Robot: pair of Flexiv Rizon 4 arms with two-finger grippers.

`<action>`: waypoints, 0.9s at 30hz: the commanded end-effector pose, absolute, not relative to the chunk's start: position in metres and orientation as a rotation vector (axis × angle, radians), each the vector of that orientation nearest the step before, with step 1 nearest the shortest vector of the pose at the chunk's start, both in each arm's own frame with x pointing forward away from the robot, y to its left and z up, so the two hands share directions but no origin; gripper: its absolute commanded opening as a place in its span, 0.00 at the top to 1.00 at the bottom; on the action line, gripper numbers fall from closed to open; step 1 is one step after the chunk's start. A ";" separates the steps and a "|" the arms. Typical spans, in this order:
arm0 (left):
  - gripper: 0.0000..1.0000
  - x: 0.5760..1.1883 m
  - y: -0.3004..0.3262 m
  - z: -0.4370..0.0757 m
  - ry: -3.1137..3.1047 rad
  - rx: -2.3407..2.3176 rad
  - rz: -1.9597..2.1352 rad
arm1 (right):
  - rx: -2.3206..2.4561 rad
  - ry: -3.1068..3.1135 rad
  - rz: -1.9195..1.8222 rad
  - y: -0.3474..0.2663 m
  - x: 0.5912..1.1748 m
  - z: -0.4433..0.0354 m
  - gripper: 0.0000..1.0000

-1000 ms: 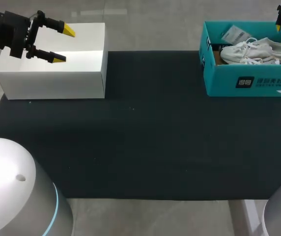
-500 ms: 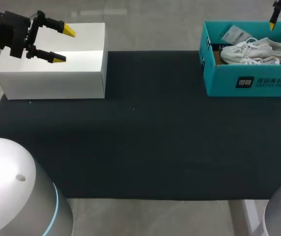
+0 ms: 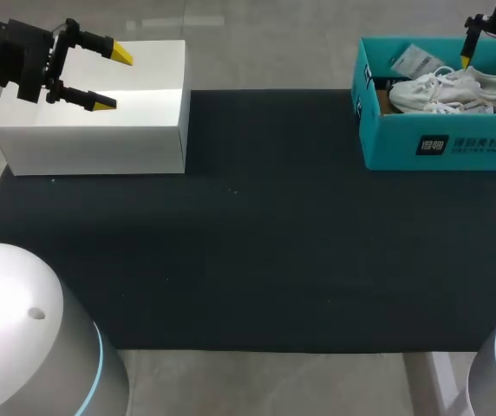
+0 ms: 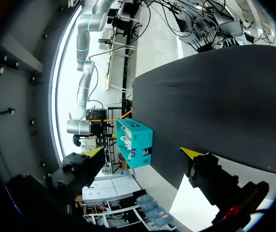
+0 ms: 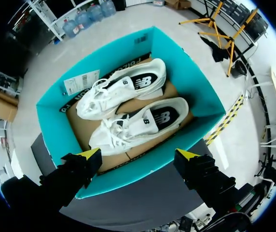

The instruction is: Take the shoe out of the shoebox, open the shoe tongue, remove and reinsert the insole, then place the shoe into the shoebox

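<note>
Change: since a second ago my right gripper (image 3: 491,54) has slid in from the far corner to hang over the open teal cardboard shoebox (image 3: 439,143); my left arm has not stirred.
Right pincer: fingers spread wide, nothing between them; in its wrist view the box's near wall sits just ahead of the yellow tips, which I judge lines it up over the nearer shoe.
Left pincer: my left gripper (image 3: 101,80) is also wide and empty, held above the plain white rectangular box (image 3: 92,130), parked clear of the working area, I think.
Task thing: two white lace-up sneakers (image 5: 128,111) lie side by side in the shoebox on a brown cardboard liner, laces up, with a white paper tag (image 5: 81,82) by the far wall.
Stage: shoe in the box fits either end of the job; I cannot tell which.
Surface: black mat (image 3: 257,234) covers the table (image 3: 274,381), with the shoebox at its far right corner and the white box at its far left.
Room: pale floor beyond the edges.
</note>
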State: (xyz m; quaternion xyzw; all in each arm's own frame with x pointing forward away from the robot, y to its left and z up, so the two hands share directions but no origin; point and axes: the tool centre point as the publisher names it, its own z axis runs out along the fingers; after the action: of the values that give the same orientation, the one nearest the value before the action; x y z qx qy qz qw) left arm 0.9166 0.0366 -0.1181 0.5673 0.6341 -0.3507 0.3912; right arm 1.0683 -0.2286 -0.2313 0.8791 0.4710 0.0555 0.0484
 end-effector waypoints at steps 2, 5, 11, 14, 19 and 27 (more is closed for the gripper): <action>0.00 0.916 0.036 -0.118 1.614 1.444 -0.889 | 2.476 1.315 0.338 -0.224 1.055 -0.233 0.00; 0.00 0.917 0.028 -0.115 1.679 1.354 -0.806 | 2.476 1.315 0.338 -0.224 1.055 -0.233 0.00; 0.00 0.918 0.007 -0.090 2.147 0.625 -0.603 | 2.564 1.372 0.314 -0.215 1.038 -0.246 0.00; 0.00 0.913 0.005 -0.089 2.294 0.382 -0.551 | 2.591 1.402 0.267 -0.212 1.027 -0.253 0.00; 0.00 0.902 0.001 -0.092 2.417 0.070 -0.500 | 2.621 1.433 0.196 -0.213 1.010 -0.259 0.00; 0.00 0.914 0.006 -0.110 2.478 -0.389 -0.423 | 2.647 1.450 0.113 -0.218 0.983 -0.258 0.00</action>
State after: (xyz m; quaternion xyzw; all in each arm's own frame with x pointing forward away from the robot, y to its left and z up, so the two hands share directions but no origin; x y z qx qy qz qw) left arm 0.9128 0.0086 -0.1021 0.3088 0.8180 -0.3161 0.3682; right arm 0.9906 -0.2167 -0.2613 0.8754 0.4783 0.0379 0.0588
